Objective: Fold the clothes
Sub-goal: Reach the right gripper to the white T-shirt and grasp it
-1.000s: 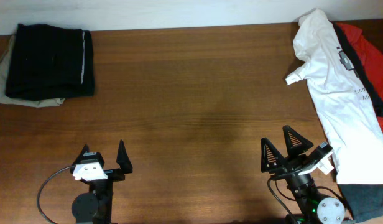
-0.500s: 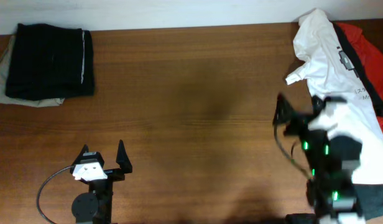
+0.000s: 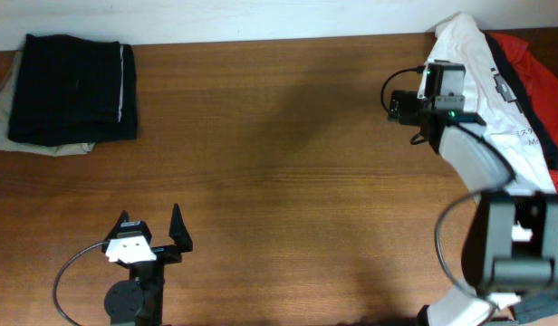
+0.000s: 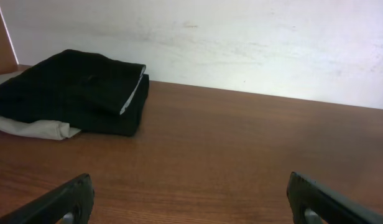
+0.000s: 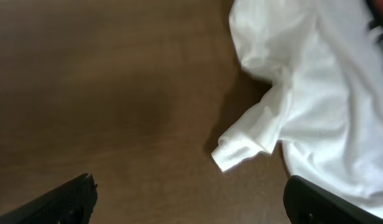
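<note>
Step in hand: the right gripper point(image 3: 394, 101) is hovering over the left edge of a large, crumpled white short-sleeved T-shirt point(image 3: 519, 167). It appears to be lining up a first pick, and no fold is showing yet.
Right fingers: they are standing wide apart and gripping nothing. In the wrist view a loose white sleeve point(image 5: 247, 140) is lying between and ahead of them.
Left gripper point(image 3: 150, 222): it is waiting raised at the near edge with its fingers spread and empty.
Where the clothes are lying: the shirt is sprawling along the right end of the brown wooden table point(image 3: 279, 181), partly covering a red-and-black garment point(image 3: 537, 68).
Next move, as judged: dropping onto the sleeve, pinching the cloth, and drawing the shirt toward the open middle for flattening.
Also in frame: a folded black garment point(image 3: 75, 86) is resting on a pale beige cloth point(image 3: 3, 109) at the far left corner, well apart.
In the way: the red-and-black garment underneath may drag along, and bunched fabric is hiding the hem.
</note>
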You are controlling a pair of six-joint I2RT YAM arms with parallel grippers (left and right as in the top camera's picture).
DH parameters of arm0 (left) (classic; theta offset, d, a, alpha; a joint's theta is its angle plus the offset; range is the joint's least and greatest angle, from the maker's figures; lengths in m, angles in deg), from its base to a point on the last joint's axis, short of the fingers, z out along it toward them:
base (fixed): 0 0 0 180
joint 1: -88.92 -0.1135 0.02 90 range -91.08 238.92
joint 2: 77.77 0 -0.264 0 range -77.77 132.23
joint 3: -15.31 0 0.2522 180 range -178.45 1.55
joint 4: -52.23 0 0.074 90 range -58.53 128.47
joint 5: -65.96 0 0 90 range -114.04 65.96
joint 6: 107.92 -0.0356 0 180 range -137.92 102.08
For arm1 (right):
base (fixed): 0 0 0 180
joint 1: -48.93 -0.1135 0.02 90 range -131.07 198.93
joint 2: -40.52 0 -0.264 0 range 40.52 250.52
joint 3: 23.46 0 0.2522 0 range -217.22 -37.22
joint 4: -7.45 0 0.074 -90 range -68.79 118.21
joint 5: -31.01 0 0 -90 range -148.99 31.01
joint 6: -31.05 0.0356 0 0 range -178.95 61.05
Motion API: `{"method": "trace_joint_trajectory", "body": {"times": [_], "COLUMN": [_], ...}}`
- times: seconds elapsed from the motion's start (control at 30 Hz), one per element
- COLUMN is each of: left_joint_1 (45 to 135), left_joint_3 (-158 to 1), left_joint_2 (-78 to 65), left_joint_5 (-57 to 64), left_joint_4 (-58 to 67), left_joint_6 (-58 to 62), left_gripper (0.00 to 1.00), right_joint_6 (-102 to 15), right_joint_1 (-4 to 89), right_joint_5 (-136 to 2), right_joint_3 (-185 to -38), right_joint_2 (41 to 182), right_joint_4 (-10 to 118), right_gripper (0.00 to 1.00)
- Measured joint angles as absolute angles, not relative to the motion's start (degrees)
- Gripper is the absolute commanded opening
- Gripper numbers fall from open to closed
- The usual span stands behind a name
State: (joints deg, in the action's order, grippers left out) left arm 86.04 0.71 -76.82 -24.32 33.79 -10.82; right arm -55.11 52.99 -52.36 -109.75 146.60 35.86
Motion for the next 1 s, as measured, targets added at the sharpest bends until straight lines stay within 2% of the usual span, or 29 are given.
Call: {"method": "trace_joint_trajectory", "body": {"times": [0.1,0.2,0.47,0.77,0.9,0.93,1.0], "left_joint_1": [86.04,86.04,86.04,86.04,86.04,86.04,86.04], "left_joint_3": [0.71,0.71,0.71,0.71,0.71,0.71,0.71], "left_joint_2": [-76.82,-76.82,-76.82,-76.82,-76.82,-76.82,-76.82], "left_joint_5": [-24.32,-24.32,-24.32,-24.32,-24.32,-24.32,-24.32], "left_joint_4": [33.74,33.76,33.76,33.76,33.76,33.76,33.76], "left_joint_6": [-10.82,-10.82,-10.82,-10.82,-10.82,-10.82,-10.82], "left_gripper": [0.99,0.99,0.99,0.99,0.99,0.99,0.99], "right_joint_6": [-55.09,-55.03,-44.49,-52.14,-53.56,-53.65,-53.76], "right_joint_1": [54.56,55.68,57.51,59.5,60.88,61.51,62.41], "right_joint_5": [-52.57,-55.0,-53.8,-49.54,-49.12,-49.06,-48.84], "right_joint_3": [-120.81,-131.15,-132.26,-137.03,-137.03,-137.03,-137.03], "right_joint_2": [155.69,162.25,166.9,166.95,166.99,167.01,167.01], "right_joint_4": [43.27,48.69,50.46,52.93,54.01,54.01,54.05], "right_gripper": [0.98,0.9,0.88,0.88,0.78,0.72,0.69]}}
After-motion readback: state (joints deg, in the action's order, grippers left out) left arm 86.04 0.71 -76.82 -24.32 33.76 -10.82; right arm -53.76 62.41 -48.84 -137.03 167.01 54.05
